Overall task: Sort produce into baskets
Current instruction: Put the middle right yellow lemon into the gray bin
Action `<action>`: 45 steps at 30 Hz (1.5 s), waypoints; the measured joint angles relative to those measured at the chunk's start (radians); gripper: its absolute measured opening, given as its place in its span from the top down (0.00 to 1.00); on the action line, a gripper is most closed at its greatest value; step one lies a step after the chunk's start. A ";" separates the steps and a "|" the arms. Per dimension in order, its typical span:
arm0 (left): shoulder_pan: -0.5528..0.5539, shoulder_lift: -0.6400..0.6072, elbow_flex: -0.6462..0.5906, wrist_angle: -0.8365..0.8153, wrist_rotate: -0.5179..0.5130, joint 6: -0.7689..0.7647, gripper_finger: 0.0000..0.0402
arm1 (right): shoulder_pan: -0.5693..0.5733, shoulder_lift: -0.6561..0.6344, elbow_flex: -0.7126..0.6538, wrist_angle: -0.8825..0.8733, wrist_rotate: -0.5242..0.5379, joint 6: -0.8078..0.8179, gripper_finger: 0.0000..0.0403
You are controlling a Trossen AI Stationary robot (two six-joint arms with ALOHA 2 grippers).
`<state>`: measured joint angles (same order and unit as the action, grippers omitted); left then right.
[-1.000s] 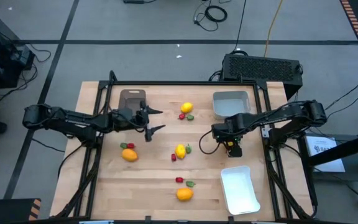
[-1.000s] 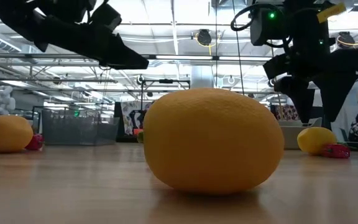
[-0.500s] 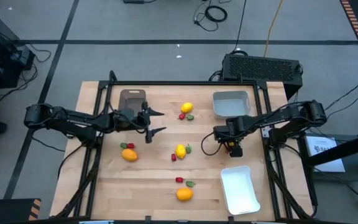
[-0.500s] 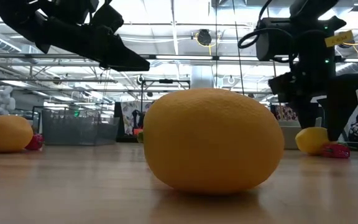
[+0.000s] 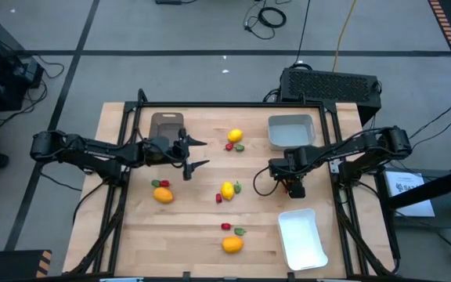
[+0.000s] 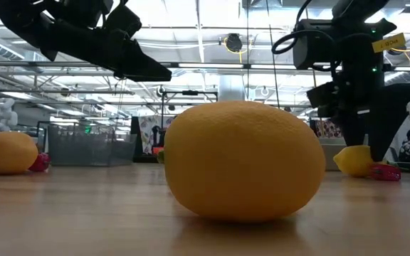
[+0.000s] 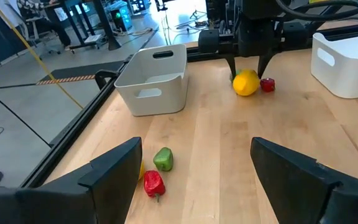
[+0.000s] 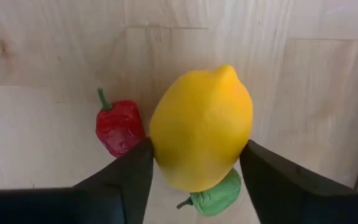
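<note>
My robotics lab, with an open industrial hall behind it.

My wooden table [image 5: 202, 227] stands on a grey taped concrete floor [image 5: 171, 31] with loose cables [image 5: 268, 16]. Beyond it, the low view shows ceiling trusses [image 6: 212, 32], strip lights and workbenches [image 7: 89, 25].

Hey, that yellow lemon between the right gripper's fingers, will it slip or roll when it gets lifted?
The lemon looks smooth and rounded, so it may squirm between the right gripper's flat fingers. It seems hard and light, likely toy plastic. Dropped, it would probably roll toward the red pepper.
</note>
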<state>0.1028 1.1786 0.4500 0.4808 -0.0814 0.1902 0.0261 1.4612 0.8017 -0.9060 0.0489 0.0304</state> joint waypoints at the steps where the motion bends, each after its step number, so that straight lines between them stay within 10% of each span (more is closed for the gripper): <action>1: 0.000 0.000 0.000 0.000 0.000 0.000 0.23 | 0.000 0.000 0.000 0.002 -0.001 0.001 0.51; 19: 0.000 0.000 0.000 -0.009 -0.001 -0.001 0.23 | -0.059 0.000 0.249 -0.063 0.072 0.016 0.56; 29: 0.003 -0.022 0.000 -0.083 -0.006 -0.002 0.23 | -0.276 -0.001 0.436 -0.203 0.289 0.104 0.56; 45: 0.006 -0.246 0.001 -0.332 -0.081 -0.036 0.23 | -0.571 0.010 0.413 -0.231 0.233 0.169 0.39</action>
<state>0.1089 0.9329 0.4507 0.1486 -0.1625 0.1542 -0.5447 1.4708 1.2148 -1.1374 0.2819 0.1999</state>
